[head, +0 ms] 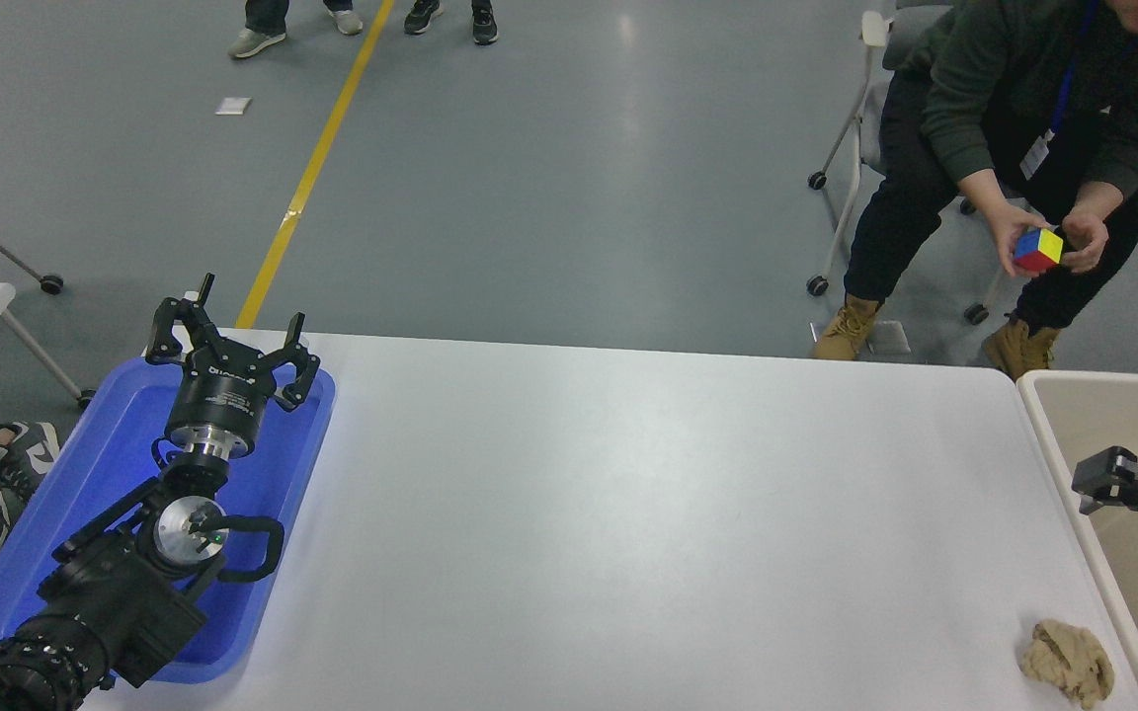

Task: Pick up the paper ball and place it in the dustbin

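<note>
My right black gripper (pixel 1117 481) barely shows at the right edge; only one dark finger and part of its body are in view, hanging above the large rectangular beige plastic dustbin (pixel 1043 415) with its lighter cream rim; I cannot tell whether that hand is spread or closed, and nothing is visibly in it. The crumpled tan-beige paper ball (pixel 1068 662) lies on the white table (pixel 648 513) at its near right corner, just beside the dustbin's rim and apart from the gripper; it sits lumpy and wrinkled on the bare surface.

My left black gripper (pixel 231 346) is parked at the lower left, its arm running up from the bottom corner and pointing away from me; the fingers are spread wide and hold nothing; it rests over the shallow blue plastic tray (pixel 85 494) at the table's left edge. There is small white print on the gripper's cylindrical body, too small for me to read; a green dot shows on the silver wrist joint below it.

Beyond the far right corner a person in a dark green top (pixel 1004 99) leans forward on a wheeled chair (pixel 855 178), both hands around a multicoloured puzzle cube (pixel 1037 249) showing blue, yellow and red faces; a badge hangs on a blue lanyard. A yellow line (pixel 317 163) crosses the grey floor.
</note>
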Action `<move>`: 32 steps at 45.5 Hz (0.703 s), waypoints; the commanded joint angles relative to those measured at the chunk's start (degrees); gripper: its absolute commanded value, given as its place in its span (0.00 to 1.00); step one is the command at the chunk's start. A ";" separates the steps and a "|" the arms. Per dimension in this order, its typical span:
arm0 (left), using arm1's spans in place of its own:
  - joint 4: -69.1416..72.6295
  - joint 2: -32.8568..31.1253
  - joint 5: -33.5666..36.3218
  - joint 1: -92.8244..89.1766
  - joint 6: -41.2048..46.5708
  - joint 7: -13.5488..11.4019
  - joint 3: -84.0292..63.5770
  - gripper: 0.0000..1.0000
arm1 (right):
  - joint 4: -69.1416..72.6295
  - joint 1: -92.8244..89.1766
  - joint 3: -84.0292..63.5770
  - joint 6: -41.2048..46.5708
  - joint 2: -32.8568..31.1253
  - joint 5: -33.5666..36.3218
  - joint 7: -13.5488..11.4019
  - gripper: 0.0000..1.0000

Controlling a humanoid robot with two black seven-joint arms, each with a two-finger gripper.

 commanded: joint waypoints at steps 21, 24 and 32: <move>0.00 0.00 0.03 0.00 0.00 0.00 0.00 1.00 | 0.78 -14.95 11.33 -5.65 -1.00 -0.16 0.08 1.00; 0.00 0.00 -0.06 0.00 0.00 0.00 0.00 1.00 | 0.78 -15.48 12.12 -5.74 -1.00 -0.16 0.08 1.00; 0.00 0.00 0.03 0.00 0.00 0.00 0.00 1.00 | 0.61 -16.36 12.83 -8.46 -0.73 -0.16 0.08 1.00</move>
